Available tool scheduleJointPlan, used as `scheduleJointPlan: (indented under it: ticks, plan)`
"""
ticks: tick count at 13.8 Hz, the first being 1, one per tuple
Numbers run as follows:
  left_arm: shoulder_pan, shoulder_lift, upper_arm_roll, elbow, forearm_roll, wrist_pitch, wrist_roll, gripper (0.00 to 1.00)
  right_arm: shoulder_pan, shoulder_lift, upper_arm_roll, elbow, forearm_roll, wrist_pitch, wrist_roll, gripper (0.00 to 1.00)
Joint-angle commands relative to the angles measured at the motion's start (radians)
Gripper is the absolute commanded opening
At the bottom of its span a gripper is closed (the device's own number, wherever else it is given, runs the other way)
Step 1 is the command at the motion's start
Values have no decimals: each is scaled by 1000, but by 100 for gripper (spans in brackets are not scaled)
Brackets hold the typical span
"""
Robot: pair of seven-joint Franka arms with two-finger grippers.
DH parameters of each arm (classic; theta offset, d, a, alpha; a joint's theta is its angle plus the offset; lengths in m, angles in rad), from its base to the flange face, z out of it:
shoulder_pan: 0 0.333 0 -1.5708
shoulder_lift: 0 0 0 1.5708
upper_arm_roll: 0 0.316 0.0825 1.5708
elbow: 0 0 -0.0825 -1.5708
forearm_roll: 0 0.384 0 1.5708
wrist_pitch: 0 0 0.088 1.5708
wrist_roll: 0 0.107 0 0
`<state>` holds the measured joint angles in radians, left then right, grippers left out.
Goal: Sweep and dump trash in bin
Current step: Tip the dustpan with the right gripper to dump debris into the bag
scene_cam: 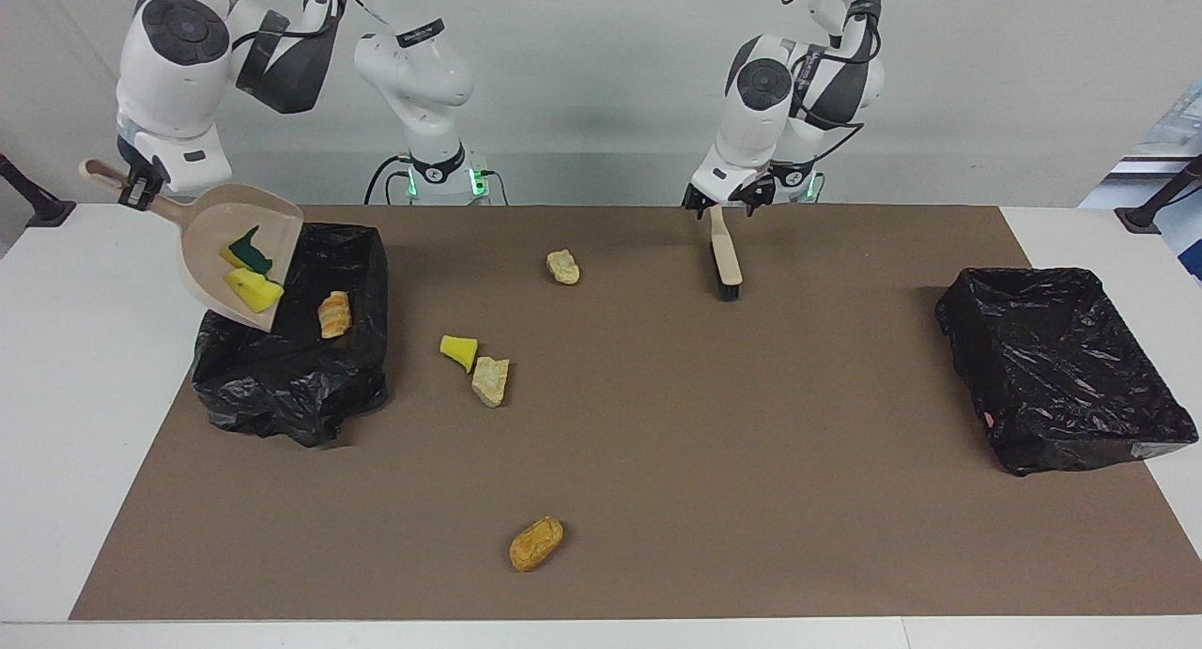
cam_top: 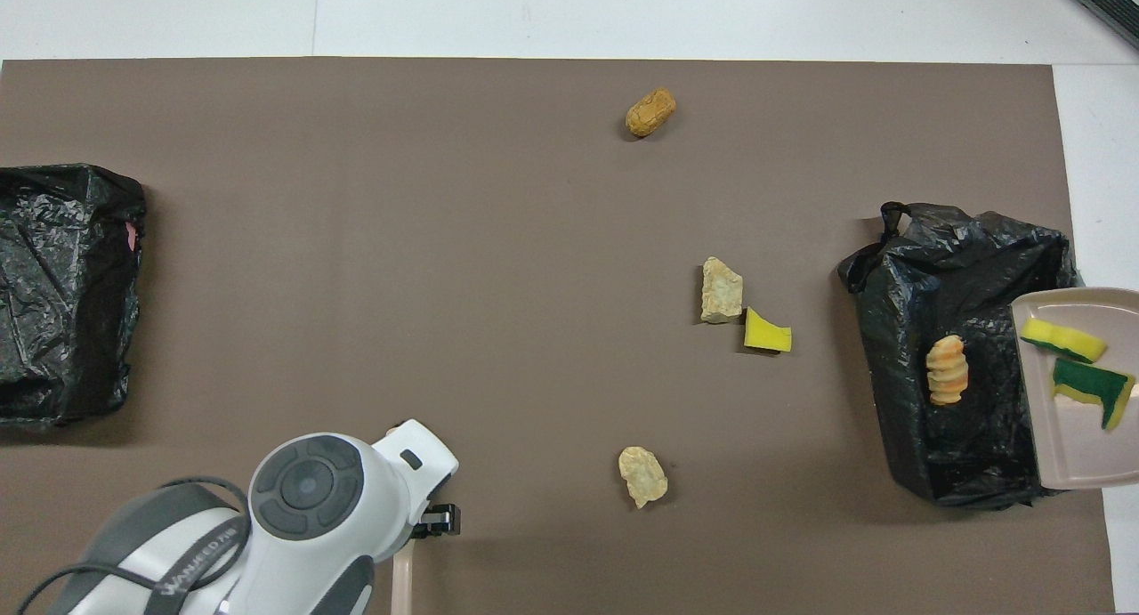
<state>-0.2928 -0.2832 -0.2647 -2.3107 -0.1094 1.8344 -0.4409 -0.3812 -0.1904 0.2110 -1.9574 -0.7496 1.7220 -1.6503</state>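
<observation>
Presently the right gripper (scene_cam: pixel 139 191) is pinching the handle of the beige dustpan (scene_cam: pixel 237 266) and tipping it over the black-lined bin (scene_cam: pixel 299 386) at the right arm's end of the table. One bread-like lump (scene_cam: pixel 333 314) is already lying in that bin, while two yellow sponge scraps (scene_cam: pixel 252 290), one green-backed, are clinging to the tilted pan. The left gripper (scene_cam: pixel 723 201) is hovering with fingers spread just over the handle of the brush (scene_cam: pixel 725 262), which is lying on the brown mat (scene_cam: pixel 657 424). Four pieces are awaiting sweeping: a yellow sponge wedge (scene_cam: pixel 458 350) touching a tan lump (scene_cam: pixel 490 380), a second tan lump (scene_cam: pixel 563 267) nearer the robots, and an orange-brown lump (scene_cam: pixel 536 543) farthest from them. A second lined bin (scene_cam: pixel 1061 367) is sitting at the left arm's end. Judged roughly one-third complete.
</observation>
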Motion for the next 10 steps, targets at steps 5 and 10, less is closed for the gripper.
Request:
scheduleJointPlan:
  ticks: [5, 10]
  plan:
    - [162, 275, -1, 561, 172, -171, 204, 100, 94, -55, 11, -32, -120, -88, 122, 0]
    - [277, 280, 7, 741, 163, -259, 333, 100, 150, -49, 16, 18, -145, -142, 170, 0]
